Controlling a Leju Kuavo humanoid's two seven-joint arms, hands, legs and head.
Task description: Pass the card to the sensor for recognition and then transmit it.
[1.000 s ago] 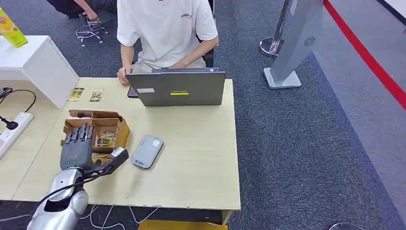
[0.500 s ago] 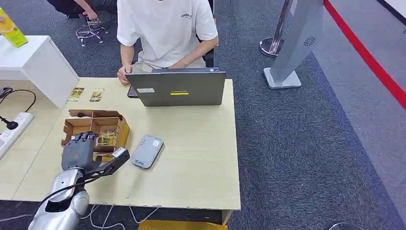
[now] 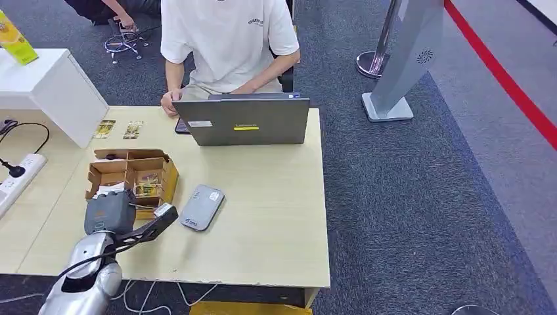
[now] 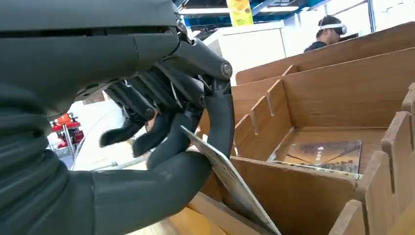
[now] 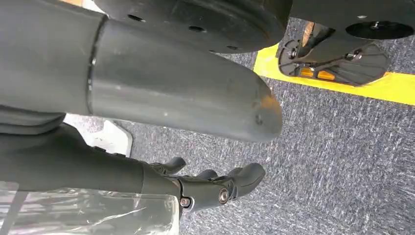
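Note:
My left hand (image 3: 108, 211) reaches into the near end of a brown cardboard divider box (image 3: 165, 172) on the table. In the left wrist view the thumb and dark fingers (image 4: 164, 139) pinch a pale card (image 4: 230, 186) that stands tilted against a box partition (image 4: 313, 196). Another printed card (image 4: 325, 155) lies flat in a neighbouring compartment. The grey card reader sensor (image 3: 201, 207) lies flat on the table just right of the box and my thumb. My right hand (image 5: 215, 188) hangs over dark carpet, holding nothing, fingers loosely extended.
A person in a white shirt (image 3: 226, 39) sits behind a grey laptop (image 3: 242, 122) at the table's far edge. Two small cards (image 3: 118, 130) lie beyond the box. A white cabinet (image 3: 46, 85) and power strip (image 3: 16, 174) stand at the left. Bare tabletop (image 3: 276, 197) lies right of the sensor.
My left hand's fingers, stretched over the box a second ago, have curled down into it and closed around the card. The sensor and the box have not moved.

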